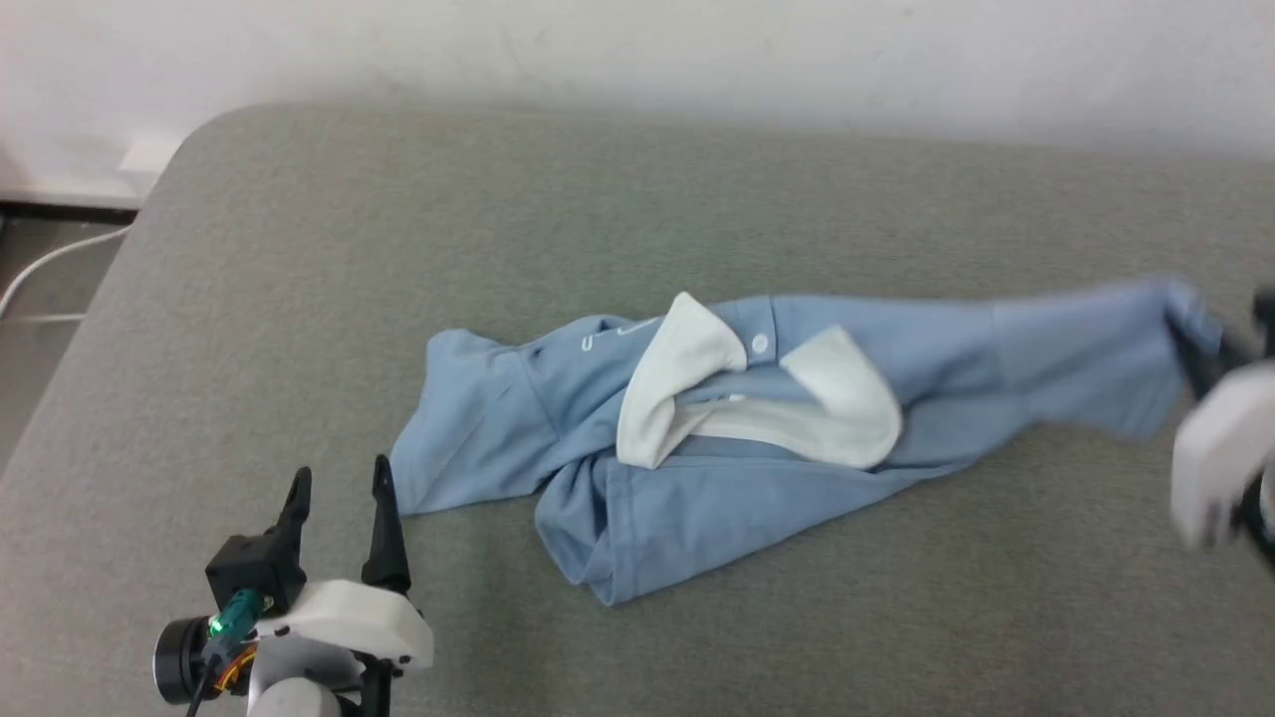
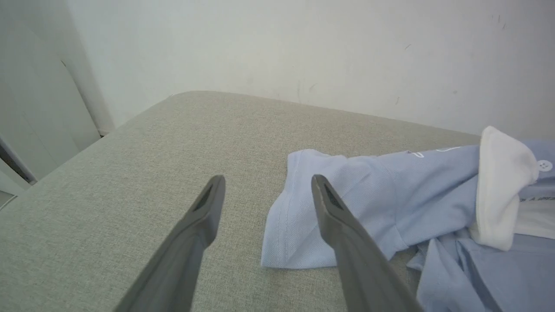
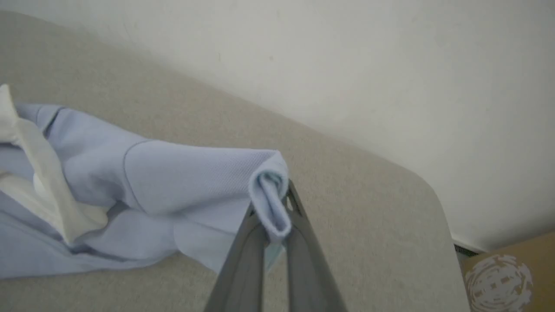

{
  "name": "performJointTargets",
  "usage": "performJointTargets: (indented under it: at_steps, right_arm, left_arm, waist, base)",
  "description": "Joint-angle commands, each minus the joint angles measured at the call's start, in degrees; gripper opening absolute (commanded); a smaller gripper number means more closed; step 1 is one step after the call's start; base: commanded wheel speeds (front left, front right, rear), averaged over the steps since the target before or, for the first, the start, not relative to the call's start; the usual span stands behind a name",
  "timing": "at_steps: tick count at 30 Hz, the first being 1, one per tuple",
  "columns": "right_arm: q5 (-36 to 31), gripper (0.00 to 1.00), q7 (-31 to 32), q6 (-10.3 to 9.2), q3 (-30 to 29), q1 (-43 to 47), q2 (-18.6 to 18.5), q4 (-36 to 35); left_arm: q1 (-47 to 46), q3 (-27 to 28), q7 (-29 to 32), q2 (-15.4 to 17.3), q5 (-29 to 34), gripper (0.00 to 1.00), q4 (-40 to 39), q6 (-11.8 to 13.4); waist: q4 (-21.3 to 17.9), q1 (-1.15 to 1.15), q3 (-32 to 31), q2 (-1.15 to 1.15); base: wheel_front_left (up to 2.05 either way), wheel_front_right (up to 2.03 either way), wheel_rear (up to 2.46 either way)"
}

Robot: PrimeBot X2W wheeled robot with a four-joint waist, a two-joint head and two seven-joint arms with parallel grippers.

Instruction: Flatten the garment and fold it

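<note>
Looks like bare test room or lab rather than lived-in home (exact kind hard to tell). Bench [image 1: 299,299] covered in plain grey woven cloth, corners rounded, far edge running along wall. Wall [image 1: 697,50] blank white, few scuff marks [image 2: 313,86] just above bench far edge. Off bench left edge: dull floor [image 1: 40,339], white cable [image 1: 50,262] trailing, pale flat panels [image 2: 39,108]. Past bench right corner: cardboard box [image 3: 507,277] with white printed emblem. On bench: crumpled garment [image 1: 697,438].
</note>
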Motion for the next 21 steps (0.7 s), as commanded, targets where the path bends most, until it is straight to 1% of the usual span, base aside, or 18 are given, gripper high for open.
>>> performJointTargets:
  at_steps: [1,3,6,9,12,13,14,17,19,21]
  right_arm:
    - [0.23,0.00,0.50,-0.12,-0.33,1.91,0.41,-0.48]
    - [1.37,0.00,3.85,-0.12,-1.44,9.41,1.27,-3.82]
    - [2.18,0.00,7.14,-0.12,-3.17,18.11,2.53,-5.34]
    - [1.99,0.00,7.29,-0.12,-4.99,21.60,3.93,-3.19]
    - [0.66,0.00,4.85,-0.12,-5.82,21.05,4.56,0.86]
    - [0.14,0.25,3.51,-0.12,-6.15,20.25,4.97,2.15]
    - [-0.47,1.00,2.36,-0.12,-6.26,19.54,5.24,3.39]
    - [-1.27,1.00,-0.13,-0.12,-5.92,17.82,6.00,5.63]
    - [-1.51,1.00,-1.68,-0.12,-6.34,16.67,6.67,5.61]
    - [-2.31,1.00,-2.98,-0.12,-7.38,15.88,7.45,4.66]
  left_arm:
    - [0.58,0.17,-0.27,-0.17,0.26,1.00,0.07,-0.33]
    - [0.83,0.24,-0.27,-0.04,0.17,1.00,0.38,-0.36]
    - [0.56,0.10,0.28,0.39,0.08,1.00,1.13,-0.46]
    - [-0.19,-0.22,1.09,0.83,0.15,1.00,1.86,-0.59]
    - [-0.97,-0.53,2.21,1.26,0.03,1.00,2.91,-0.85]
    - [-1.20,-0.62,2.59,1.44,-0.01,1.00,3.28,-0.95]
    - [-1.44,-0.76,3.03,1.59,-0.09,1.00,3.66,-1.14]
    - [-2.26,-1.19,4.39,2.11,-0.25,1.00,4.82,-1.67]
    - [-2.79,-1.29,5.69,2.46,-0.75,1.00,5.57,-2.21]
    - [-3.38,-1.90,8.23,2.96,-1.13,1.00,6.61,-3.14]
  waist:
    - [-2.43,0.00,-1.60,0.00]
    - [-3.36,0.00,-1.58,0.00]
    - [-4.51,0.00,-0.98,0.00]
    - [-5.28,0.00,-0.39,0.00]
    - [-5.88,0.00,0.08,0.00]
    - [-6.01,0.00,0.24,0.00]
    - [-6.05,0.00,0.38,0.00]
    - [-6.15,0.00,0.78,0.00]
    - [-6.50,0.00,1.04,0.00]
    - [-6.89,0.00,1.32,0.00]
  base:
    - [0.00,0.00,0.00]
    - [0.00,0.00,0.00]
    - [0.00,0.00,0.00]
    - [0.00,0.00,0.00]
    - [0.00,0.00,0.00]
    - [0.00,0.00,0.00]
    - [0.00,0.00,0.00]
    - [0.00,0.00,0.00]
    - [0.00,0.00,0.00]
    - [0.00,0.00,0.00]
